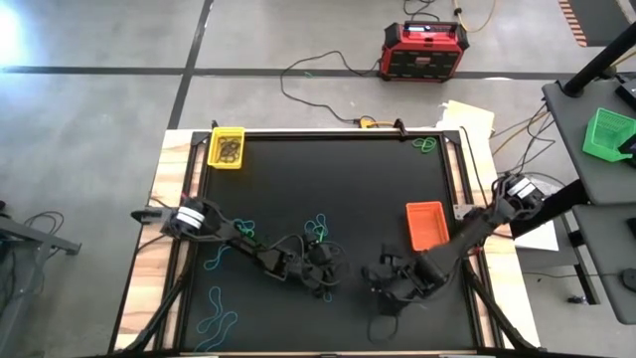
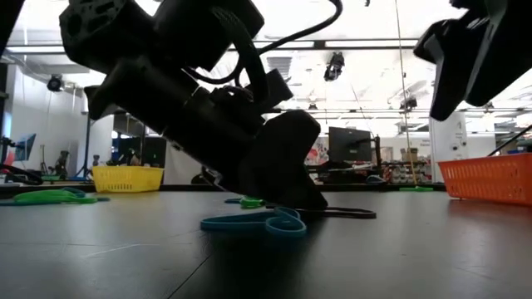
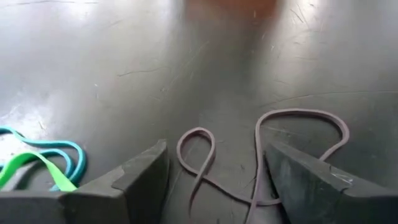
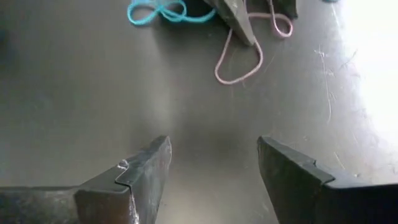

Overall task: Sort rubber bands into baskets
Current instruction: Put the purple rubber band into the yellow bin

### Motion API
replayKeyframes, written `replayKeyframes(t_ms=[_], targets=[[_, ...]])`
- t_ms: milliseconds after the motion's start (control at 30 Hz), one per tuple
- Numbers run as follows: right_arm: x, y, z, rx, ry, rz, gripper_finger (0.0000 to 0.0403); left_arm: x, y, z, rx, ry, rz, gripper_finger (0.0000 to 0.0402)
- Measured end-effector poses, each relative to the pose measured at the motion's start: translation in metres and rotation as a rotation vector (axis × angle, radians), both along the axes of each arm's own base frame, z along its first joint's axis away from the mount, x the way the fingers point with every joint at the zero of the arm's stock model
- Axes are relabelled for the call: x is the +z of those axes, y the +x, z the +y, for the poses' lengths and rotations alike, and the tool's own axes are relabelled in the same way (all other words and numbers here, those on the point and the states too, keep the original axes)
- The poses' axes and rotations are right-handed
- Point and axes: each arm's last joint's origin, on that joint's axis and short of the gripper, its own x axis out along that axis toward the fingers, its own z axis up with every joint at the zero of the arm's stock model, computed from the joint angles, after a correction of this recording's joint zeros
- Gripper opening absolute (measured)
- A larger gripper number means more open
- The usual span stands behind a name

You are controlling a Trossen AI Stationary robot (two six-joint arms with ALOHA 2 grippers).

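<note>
Loose rubber bands (image 1: 320, 228) scattered mid-table; yellow basket (image 1: 227, 147) far corner; orange basket (image 1: 427, 225) right

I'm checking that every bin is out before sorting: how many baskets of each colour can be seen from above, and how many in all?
Yellow basket, far left corner of the black mat: 1
Orange basket, right side of the mat: 1
Green basket, on the side table to the right: 1
Total: 3
</note>
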Motion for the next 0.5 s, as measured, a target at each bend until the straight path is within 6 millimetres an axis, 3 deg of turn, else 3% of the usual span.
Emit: replayKeyframes(t_ms=[133, 367, 500], targets=[[-0.001, -0.0021, 0.0054, 0.007, -0.006, -0.013, 0.0231, -0.0058, -0.0009, -0.0007, 0.007, -0.029, 0.013, 0.0198], [-0.0004, -0.0014, 0.0065, 0.008, 0.002, -0.026, 0.0226, -0.0103, -0.003, 0.0028, 0.079, -0.063, 0.017, 0.0019], [-0.0002, -0.0011, 0.0067, 0.019, -0.002, -0.028, 0.0224, -0.0019, -0.0036, 0.0031, 0.083, -0.078, 0.004, 0.0007]])
